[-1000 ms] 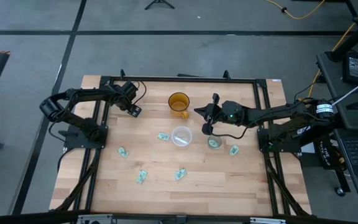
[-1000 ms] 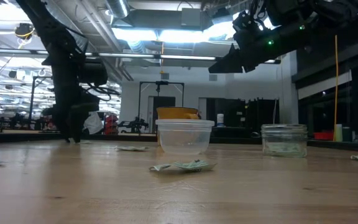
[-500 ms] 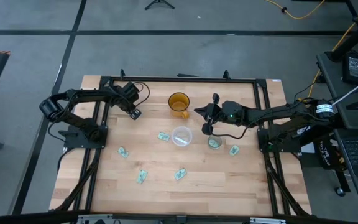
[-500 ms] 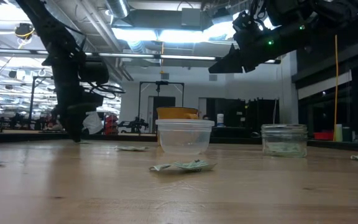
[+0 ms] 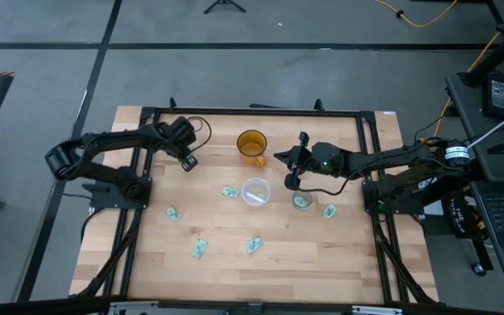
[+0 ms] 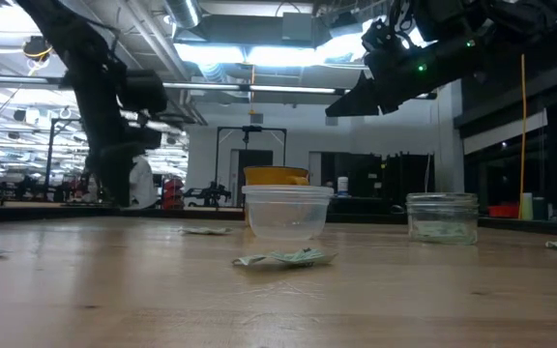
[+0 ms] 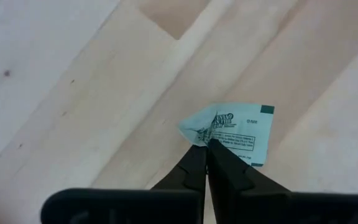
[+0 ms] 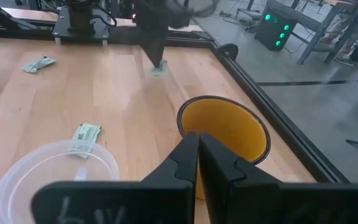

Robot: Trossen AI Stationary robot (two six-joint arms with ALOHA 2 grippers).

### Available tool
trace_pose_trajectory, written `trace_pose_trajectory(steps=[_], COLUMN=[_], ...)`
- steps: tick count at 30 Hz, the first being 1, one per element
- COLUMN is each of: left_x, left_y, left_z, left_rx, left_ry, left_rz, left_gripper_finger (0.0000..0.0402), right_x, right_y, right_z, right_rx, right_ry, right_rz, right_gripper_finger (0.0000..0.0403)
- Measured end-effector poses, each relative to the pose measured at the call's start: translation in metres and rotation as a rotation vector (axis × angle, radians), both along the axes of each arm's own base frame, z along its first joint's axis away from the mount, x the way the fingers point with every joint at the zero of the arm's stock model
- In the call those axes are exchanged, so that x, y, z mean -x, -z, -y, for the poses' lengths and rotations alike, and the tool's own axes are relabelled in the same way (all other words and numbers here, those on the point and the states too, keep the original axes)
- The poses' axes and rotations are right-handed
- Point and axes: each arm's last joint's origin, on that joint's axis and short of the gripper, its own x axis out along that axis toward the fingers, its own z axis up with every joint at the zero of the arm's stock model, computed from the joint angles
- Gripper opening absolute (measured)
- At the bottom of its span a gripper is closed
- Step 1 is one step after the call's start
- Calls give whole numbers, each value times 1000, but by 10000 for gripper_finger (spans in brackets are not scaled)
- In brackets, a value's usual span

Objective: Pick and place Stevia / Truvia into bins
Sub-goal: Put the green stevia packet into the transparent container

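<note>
The left claw (image 7: 206, 144) is pressed together on the edge of a pale green packet (image 7: 232, 132) of sweetener near the far left part of the worktop (image 5: 234, 262), to the left of the amber cup (image 5: 252, 143); in the left wrist view the finger tips meet on the paper's near edge, and the packet's corner curls up slightly. The grip looks thin, only a sliver of paper, so the lift should be slow and straight up, with no sideways jerk that could tear the packet loose. From there the carry should run toward the clear plastic cup (image 5: 255, 191) in the middle of the worktop, clear of the amber cup, and the packet should be let go only once it hangs over the cup's mouth. The right claw (image 5: 289, 183) hangs above the worktop between the clear cup and the small glass-like cup (image 5: 301, 200), its fingers pressed together on nothing visible. Other packets lie scattered on the worktop, one (image 5: 229, 192) just beside the clear cup and several (image 5: 254, 246) nearer the front edge.
</note>
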Motion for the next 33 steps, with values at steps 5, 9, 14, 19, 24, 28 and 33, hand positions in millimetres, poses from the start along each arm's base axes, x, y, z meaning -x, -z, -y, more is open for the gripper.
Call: trace_pose_trajectory(steps=[5,9,14,19,24,28,33], left_x=[2,3,6,12,20,26,30], left_y=[-23,-40,-57,-71,-85,-93,-98], left_z=[10,22,35,48,60,68,74], left_rx=[-77,-101,-144,-223,-289,-322,-337], left_ry=[38,137,212,308,366,392,415], left_rz=[105,227,327,391,469,523,563], left_gripper_finger=[3,3,3,3,3,3,3], right_x=[0,0,0,0,0,0,0], right_y=[0,0,0,0,0,0,0], right_z=[0,0,0,-1,-1,-1,-1], right_rx=[-3,-3,-2,-2,-2,-3,-2], right_ry=[1,1,1,-2,-2,-2,-2], right_rz=[-1,3,6,5,4,4,4], right_gripper_finger=[19,19,19,19,19,19,19])
